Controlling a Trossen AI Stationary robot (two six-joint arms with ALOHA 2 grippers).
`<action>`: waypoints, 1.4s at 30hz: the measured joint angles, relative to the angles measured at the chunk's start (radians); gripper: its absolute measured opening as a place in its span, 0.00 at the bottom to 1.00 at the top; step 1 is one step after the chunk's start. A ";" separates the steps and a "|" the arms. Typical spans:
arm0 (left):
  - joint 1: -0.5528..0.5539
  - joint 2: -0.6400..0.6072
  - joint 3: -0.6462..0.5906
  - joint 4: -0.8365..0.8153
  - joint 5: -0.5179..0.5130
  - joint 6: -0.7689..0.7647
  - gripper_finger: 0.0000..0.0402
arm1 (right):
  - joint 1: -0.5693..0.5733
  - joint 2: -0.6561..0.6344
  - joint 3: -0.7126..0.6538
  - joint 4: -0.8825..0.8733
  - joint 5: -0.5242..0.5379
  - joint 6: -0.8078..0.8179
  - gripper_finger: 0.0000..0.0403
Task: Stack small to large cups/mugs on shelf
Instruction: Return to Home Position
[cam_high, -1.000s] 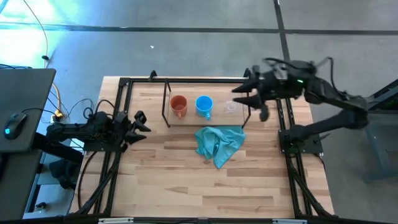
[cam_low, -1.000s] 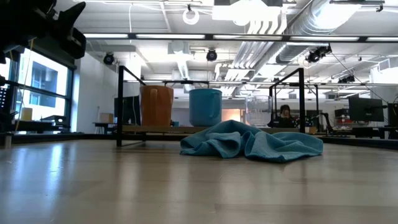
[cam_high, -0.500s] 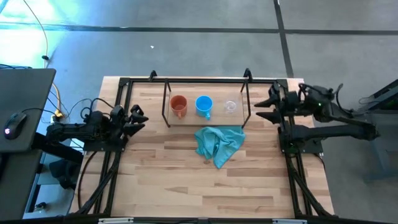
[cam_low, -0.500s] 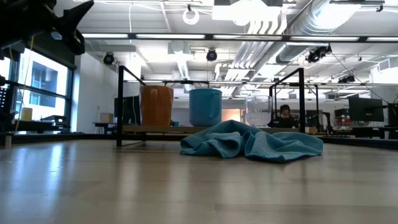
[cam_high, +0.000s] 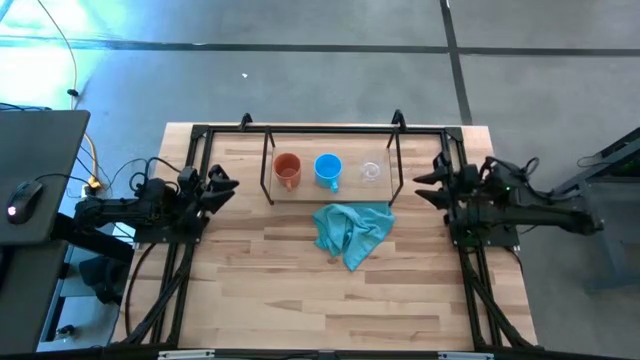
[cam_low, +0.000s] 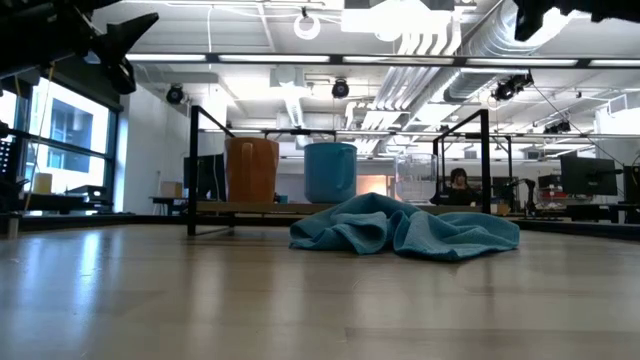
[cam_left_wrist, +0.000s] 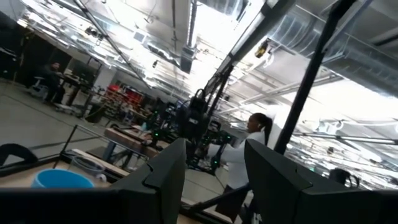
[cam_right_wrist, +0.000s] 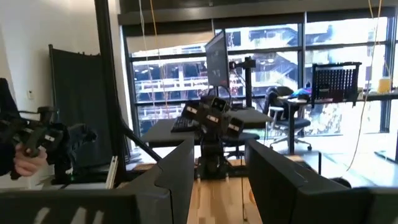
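1. High view: the glass cup (cam_high: 371, 171), blue mug (cam_high: 327, 168) and orange-brown mug (cam_high: 287, 169) stood in a row along the shelf (cam_high: 350, 188). The glass was nearest the right arm (cam_high: 520, 200) and the orange-brown mug nearest the left arm (cam_high: 140, 208). Both arms sat at their own sides of the counter (cam_high: 300, 290), well apart from the shelf, and the left jaws and right jaws were released, empty. I judged the placing done. What remained was parking the arms, which called only for folding clear of the shelf posts.
2. Low view: each vessel stood upright, long axis vertical, mouth up, behind the teal cloth (cam_low: 400, 230).
3. Left wrist view: its fingers (cam_left_wrist: 165, 180) were parted on air.
4. Right wrist view: its fingers (cam_right_wrist: 177, 174) were likewise parted, holding nothing.
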 joint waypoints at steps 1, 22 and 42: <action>0.000 0.000 0.000 -0.001 -0.008 0.000 0.38 | 0.000 -0.006 -0.012 0.000 0.000 0.000 0.33; 0.000 0.000 0.000 -0.031 -0.039 -0.029 0.38 | 0.000 -0.012 -0.376 0.587 0.066 0.068 0.33; 0.000 0.000 0.000 -0.077 -0.053 -0.030 0.38 | 0.000 -0.011 -0.377 0.420 0.056 0.115 0.33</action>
